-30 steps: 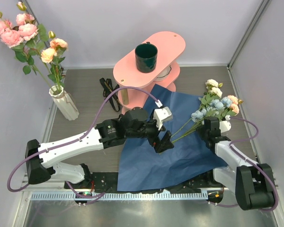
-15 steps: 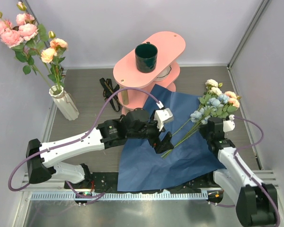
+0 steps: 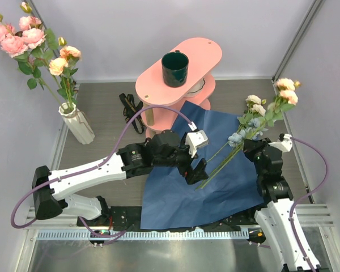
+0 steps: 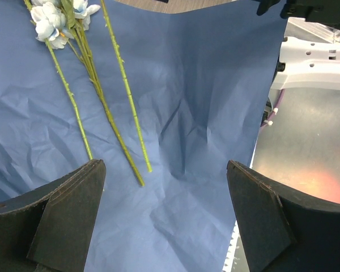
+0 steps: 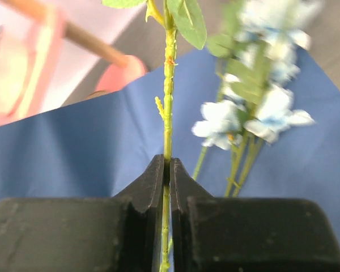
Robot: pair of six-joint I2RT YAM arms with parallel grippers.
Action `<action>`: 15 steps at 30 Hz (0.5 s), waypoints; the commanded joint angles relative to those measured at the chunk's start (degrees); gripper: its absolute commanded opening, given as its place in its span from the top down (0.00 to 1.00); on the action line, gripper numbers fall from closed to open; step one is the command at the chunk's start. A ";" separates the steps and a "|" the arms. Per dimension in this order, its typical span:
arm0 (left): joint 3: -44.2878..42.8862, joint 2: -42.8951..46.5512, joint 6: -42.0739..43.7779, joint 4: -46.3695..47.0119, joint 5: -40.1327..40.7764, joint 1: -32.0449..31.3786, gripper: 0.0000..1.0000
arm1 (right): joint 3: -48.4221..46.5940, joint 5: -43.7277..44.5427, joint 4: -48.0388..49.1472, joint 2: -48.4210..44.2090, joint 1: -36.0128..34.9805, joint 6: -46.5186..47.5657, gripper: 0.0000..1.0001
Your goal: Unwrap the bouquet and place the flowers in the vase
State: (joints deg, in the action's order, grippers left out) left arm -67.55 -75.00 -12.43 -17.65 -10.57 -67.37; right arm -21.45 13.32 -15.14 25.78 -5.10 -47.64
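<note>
my right hand has lifted one peach-bloomed stem off the flowers lying on the blue paper, pinching it tight; my left hand hovers wide open over the paper.

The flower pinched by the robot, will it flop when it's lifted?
Probably not much: the flower's stem runs straight out of the shut right gripper, so it looks stiff. Its peach blooms sit at the far end, so it may wobble. The thin stem might twist in the grip.

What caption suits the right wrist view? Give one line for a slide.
Right gripper shut on one green flower stem, blue wrapping paper and blurred pale-blue blooms behind.
</note>
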 commanded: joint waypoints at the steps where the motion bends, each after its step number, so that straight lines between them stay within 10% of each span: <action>1: -1.97 0.82 0.91 0.69 -0.59 -0.30 0.07 | -3.50 -20.27 10.82 -4.51 0.09 17.03 0.99; 15: -3.81 6.53 -1.80 4.89 -5.78 -0.04 0.15 | -2.55 -58.66 38.94 -5.74 0.18 8.98 0.99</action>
State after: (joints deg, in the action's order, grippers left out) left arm -67.57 -72.97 -11.57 -17.43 -14.24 -67.40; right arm -24.21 -33.50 9.61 20.45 -5.02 -34.22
